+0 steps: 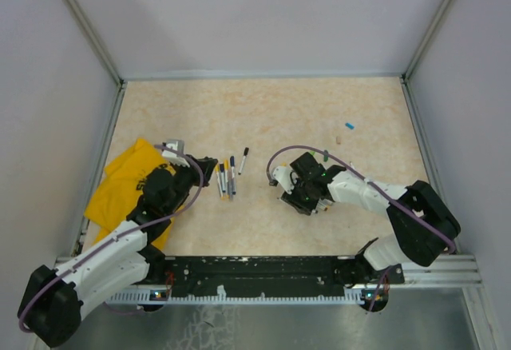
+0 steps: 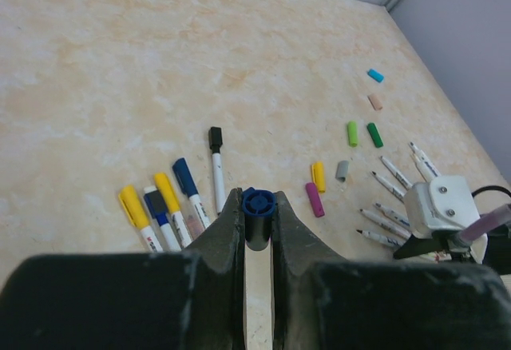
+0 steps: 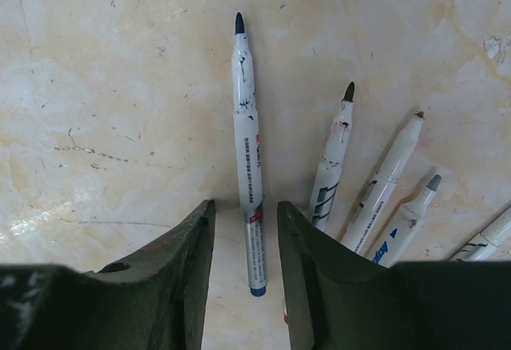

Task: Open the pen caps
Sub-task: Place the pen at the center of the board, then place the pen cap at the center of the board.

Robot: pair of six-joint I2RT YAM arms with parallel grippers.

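Note:
My left gripper (image 2: 258,203) is shut on a dark blue pen cap (image 2: 259,206), its round end facing the camera and no barrel showing in it. Several capped pens (image 2: 172,198) lie in a row just beyond its fingers. Loose pen caps lie to the right: magenta (image 2: 314,199), yellow (image 2: 318,176), grey (image 2: 342,170), two green (image 2: 363,133). My right gripper (image 3: 245,206) stands open astride an uncapped white pen (image 3: 249,158) that lies flat on the table with a gap on each side. Several other uncapped pens (image 3: 387,176) fan out to its right.
A yellow cloth (image 1: 128,182) lies at the table's left under the left arm. A cyan cap (image 1: 350,125) and a peach cap (image 1: 338,138) lie apart toward the back right. Grey walls and metal rails (image 1: 419,118) bound the tabletop.

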